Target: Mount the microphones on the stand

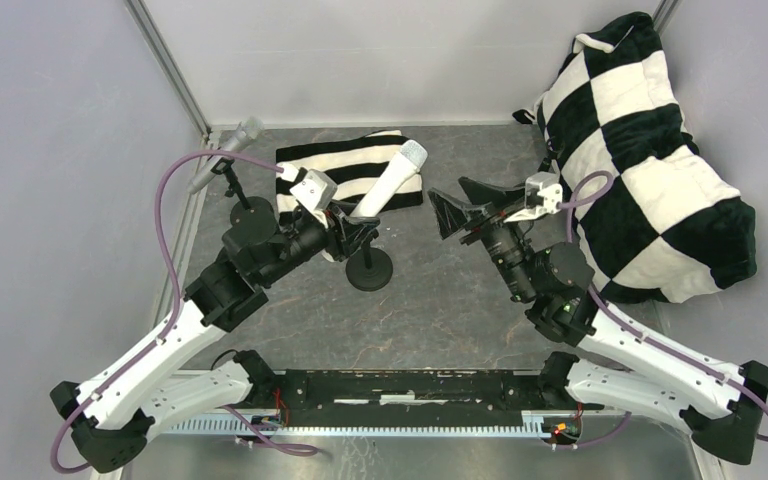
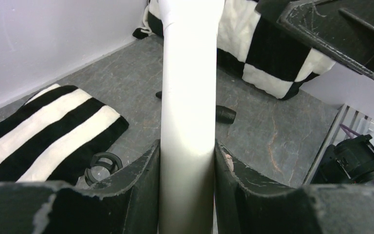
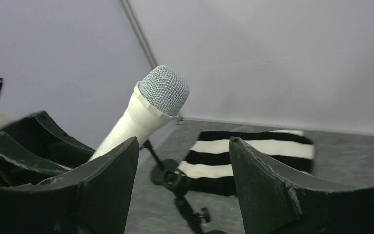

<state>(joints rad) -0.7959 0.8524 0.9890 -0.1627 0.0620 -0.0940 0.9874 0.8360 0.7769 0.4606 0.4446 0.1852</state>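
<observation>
White microphone [image 1: 390, 185] clamped in the left gripper [image 1: 355, 228] over the middle of the table [image 1: 440, 310].

The left gripper's fingers [image 2: 141, 180] press on both sides of the white microphone's lower body. It tilts up and away, with its mesh head over the striped cloth [image 1: 345, 170] at the table's far edge. A round-based stand [image 1: 368, 270] is just below the grip, and its ring clip [image 2: 102, 163] shows beside the microphone's body, apart from it. The right gripper [image 1: 455, 205] hangs near on the right with its jaws spread, holding nothing. The silver-grey microphone [image 1: 225, 155] sits tilted on another stand at the far-left corner. A checkered cushion [image 1: 650, 170] fills the far-right corner.
</observation>
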